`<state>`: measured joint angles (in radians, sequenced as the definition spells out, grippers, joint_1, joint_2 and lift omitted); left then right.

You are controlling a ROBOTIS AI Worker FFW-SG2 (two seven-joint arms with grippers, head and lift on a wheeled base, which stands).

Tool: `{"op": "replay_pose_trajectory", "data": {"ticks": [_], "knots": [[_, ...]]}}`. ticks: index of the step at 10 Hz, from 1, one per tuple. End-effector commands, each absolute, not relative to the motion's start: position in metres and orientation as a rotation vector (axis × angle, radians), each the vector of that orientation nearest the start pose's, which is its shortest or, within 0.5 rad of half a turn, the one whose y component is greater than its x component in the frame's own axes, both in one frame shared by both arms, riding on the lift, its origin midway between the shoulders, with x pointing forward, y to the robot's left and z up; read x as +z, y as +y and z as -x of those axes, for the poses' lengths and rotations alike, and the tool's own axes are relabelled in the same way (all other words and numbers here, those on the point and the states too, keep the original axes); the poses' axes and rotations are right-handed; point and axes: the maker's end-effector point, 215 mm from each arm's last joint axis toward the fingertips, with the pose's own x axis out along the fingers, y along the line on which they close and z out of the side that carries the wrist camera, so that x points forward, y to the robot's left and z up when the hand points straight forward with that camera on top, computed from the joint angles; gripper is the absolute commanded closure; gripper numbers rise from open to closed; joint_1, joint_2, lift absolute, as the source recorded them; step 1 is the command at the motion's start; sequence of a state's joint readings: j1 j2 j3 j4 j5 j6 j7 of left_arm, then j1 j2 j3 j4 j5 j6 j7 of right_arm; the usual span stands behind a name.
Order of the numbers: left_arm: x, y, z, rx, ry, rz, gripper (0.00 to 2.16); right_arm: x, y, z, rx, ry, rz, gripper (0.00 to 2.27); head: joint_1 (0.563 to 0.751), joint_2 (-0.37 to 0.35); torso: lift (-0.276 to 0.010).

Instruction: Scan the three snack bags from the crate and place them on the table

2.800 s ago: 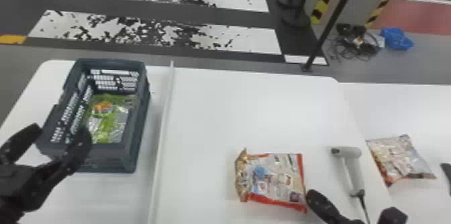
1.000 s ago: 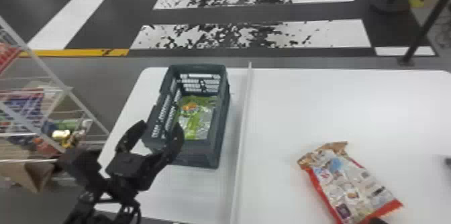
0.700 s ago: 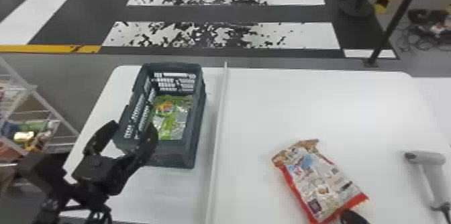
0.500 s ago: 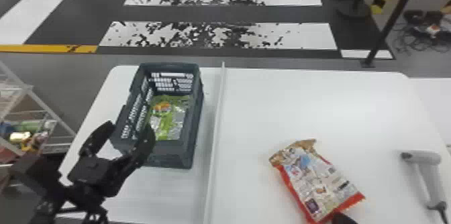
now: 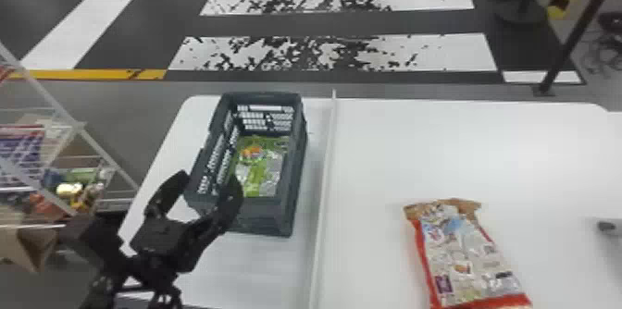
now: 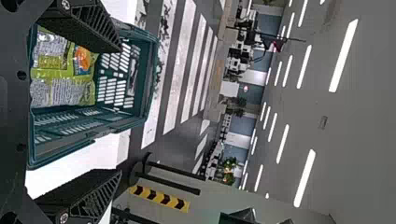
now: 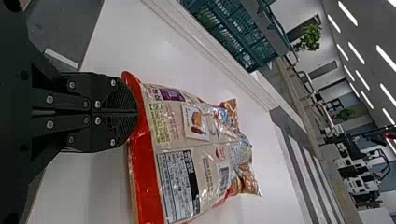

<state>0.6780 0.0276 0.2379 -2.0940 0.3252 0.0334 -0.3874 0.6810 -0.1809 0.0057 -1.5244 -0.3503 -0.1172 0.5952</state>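
Our right pincer [image 7: 137,112] is clamped on the snack bag's [image 7: 187,149] red end at the bench [image 5: 416,146], likely leaving its printed face clear for scanning. Our left pincer [image 5: 206,181], fingers apart, is by the crate [image 5: 298,169] holding a green bag [image 5: 259,169].

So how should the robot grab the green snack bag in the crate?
Probably from above, pinching the green snack bag across its middle: it lies fairly flat, low in the crate, whose walls block the sides but whose top is open.
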Motion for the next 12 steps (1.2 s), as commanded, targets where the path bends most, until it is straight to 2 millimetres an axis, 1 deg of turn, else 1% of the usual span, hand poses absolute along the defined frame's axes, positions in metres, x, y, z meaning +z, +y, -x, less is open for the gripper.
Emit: {"op": "replay_pose_trajectory", "data": {"ticks": [1, 2, 3, 4, 5, 6, 7, 8, 9, 10, 12], "knots": [[-0.367, 0.274, -0.378, -0.185, 0.115, 0.195, 0.08, -0.584, -0.166, -0.238, 0.523, 0.535, -0.334, 2.17, 0.695, 0.174, -0.037], [-0.367, 0.276, -0.378, -0.183, 0.115, 0.193, 0.08, -0.562, -0.175, -0.239, 0.51, 0.501, -0.33, 2.17, 0.695, 0.197, -0.037], [-0.368, 0.278, -0.378, -0.18, 0.117, 0.192, 0.08, -0.536, -0.179, -0.244, 0.504, 0.468, -0.347, 2.17, 0.695, 0.199, -0.037], [-0.367, 0.276, -0.378, -0.183, 0.117, 0.194, 0.08, -0.521, -0.172, -0.251, 0.518, 0.468, -0.378, 2.17, 0.695, 0.191, -0.037], [-0.366, 0.273, -0.379, -0.187, 0.114, 0.197, 0.08, -0.514, -0.156, -0.263, 0.544, 0.476, -0.404, 2.17, 0.695, 0.192, -0.037], [-0.365, 0.269, -0.38, -0.194, 0.112, 0.199, 0.08, -0.51, -0.137, -0.284, 0.557, 0.47, -0.403, 2.17, 0.695, 0.196, -0.037], [-0.366, 0.268, -0.379, -0.196, 0.115, 0.198, 0.08, -0.515, -0.121, -0.3, 0.561, 0.473, -0.366, 2.17, 0.695, 0.213, -0.037], [-0.369, 0.269, -0.376, -0.194, 0.123, 0.198, 0.08, -0.52, -0.11, -0.312, 0.564, 0.471, -0.341, 2.17, 0.695, 0.229, -0.037], [-0.37, 0.272, -0.374, -0.19, 0.124, 0.195, 0.08, -0.523, -0.104, -0.323, 0.555, 0.457, -0.32, 2.17, 0.695, 0.248, -0.037], [-0.372, 0.274, -0.372, -0.187, 0.13, 0.193, 0.08, -0.523, -0.111, -0.336, 0.528, 0.415, -0.29, 2.17, 0.695, 0.262, -0.037], [-0.373, 0.271, -0.371, -0.192, 0.133, 0.195, 0.08, -0.511, -0.128, -0.357, 0.462, 0.337, -0.254, 2.17, 0.695, 0.254, -0.037]]}}
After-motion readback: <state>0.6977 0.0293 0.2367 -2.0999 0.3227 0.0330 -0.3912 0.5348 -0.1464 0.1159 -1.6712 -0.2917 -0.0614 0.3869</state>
